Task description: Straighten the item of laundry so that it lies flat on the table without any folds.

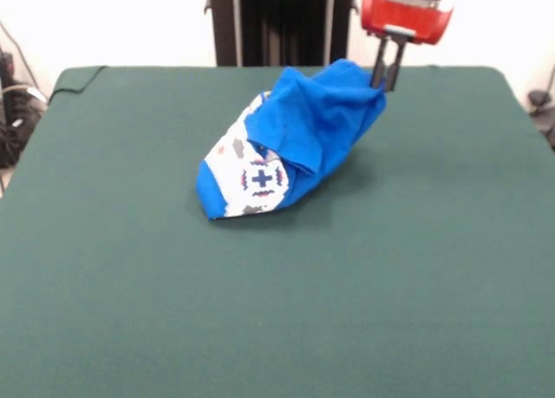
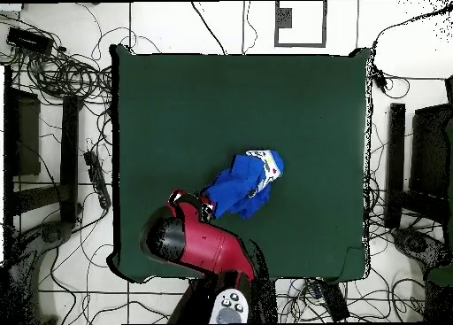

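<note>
The item of laundry (image 1: 316, 120) is a bright blue T-shirt bunched into a folded heap near the middle of the green table (image 1: 156, 311). Its white printed front shows at the low end (image 1: 256, 179). The other end rises toward my gripper (image 1: 387, 75), whose dark fingers stand close together at the cloth's raised corner and appear shut on it. In the overhead view the shirt (image 2: 241, 185) lies slanted on the table (image 2: 177, 100). The gripper (image 2: 207, 206) is at the shirt's lower-left end, under the red arm (image 2: 195, 240).
Green cloth stretches wide on every side of the shirt. A black column (image 1: 282, 21) stands behind the table's far edge. Cables (image 2: 71, 73) and dark equipment (image 2: 22, 131) lie on the floor around the table.
</note>
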